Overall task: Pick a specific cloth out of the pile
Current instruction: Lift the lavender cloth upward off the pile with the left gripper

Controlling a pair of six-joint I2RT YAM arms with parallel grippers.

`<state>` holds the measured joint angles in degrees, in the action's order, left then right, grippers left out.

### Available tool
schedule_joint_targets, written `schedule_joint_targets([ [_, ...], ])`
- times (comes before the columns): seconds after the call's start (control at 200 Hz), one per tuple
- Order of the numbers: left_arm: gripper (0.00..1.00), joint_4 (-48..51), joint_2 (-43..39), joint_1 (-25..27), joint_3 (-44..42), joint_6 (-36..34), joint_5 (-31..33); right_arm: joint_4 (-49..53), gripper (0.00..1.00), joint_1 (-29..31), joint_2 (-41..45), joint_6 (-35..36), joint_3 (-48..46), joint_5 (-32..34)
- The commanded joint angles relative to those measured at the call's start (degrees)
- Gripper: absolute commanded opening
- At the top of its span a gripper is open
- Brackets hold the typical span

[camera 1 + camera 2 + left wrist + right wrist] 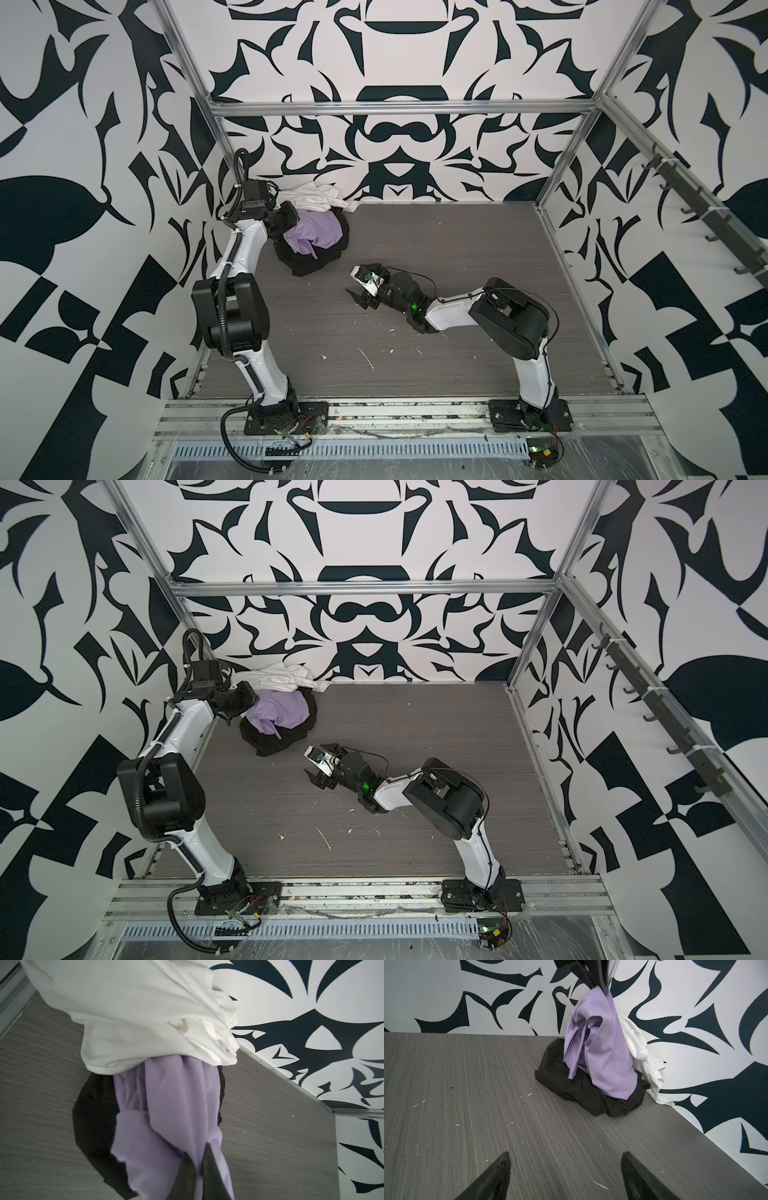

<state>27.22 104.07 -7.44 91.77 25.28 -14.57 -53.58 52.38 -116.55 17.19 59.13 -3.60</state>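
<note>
The pile sits at the table's back left corner. It holds an off-white cloth [316, 199], a black cloth [305, 262] and the lavender cloth [313, 232] on top. My left gripper [197, 1153] is shut on a fold of the lavender cloth [170, 1105], which hangs stretched up from the black cloth [571, 1084] in the right wrist view. In both top views the left gripper [237, 700] is at the pile's left edge. My right gripper [355, 278] stands open over bare table, to the front right of the pile, its fingertips [504, 1159] wide apart and empty.
The patterned back wall [415, 166] and a metal frame post [220, 158] stand close behind the pile. The grey wood-grain table [436, 257] carries small white scraps [365, 359] near its front. A rail with hooks [706, 216] runs along the right wall.
</note>
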Motion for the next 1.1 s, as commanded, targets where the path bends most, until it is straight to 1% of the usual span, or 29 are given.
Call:
schedule_joint_targets([
  [0.0, 0.0, -0.37, -2.73, 0.03, 2.17, 1.74, -2.13, -0.82, 0.86, 0.34, 2.96, 2.03, 2.94, -0.36],
  [0.275, 0.0, -2.43, -5.02, -0.01, 1.46, 1.73, -2.38, -1.23, 0.88, 0.28, 1.97, 2.87, 5.44, -0.27],
  [0.805, 0.0, -3.75, -7.47, 0.07, 1.92, 1.85, -4.83, -2.61, 0.88, 0.27, 1.59, 2.15, 6.0, -0.36],
  [1.095, 0.0, -3.76, -8.88, 0.07, 0.58, 1.44, -5.12, -2.71, 0.88, 0.28, 1.42, 2.06, 6.33, -0.43],
])
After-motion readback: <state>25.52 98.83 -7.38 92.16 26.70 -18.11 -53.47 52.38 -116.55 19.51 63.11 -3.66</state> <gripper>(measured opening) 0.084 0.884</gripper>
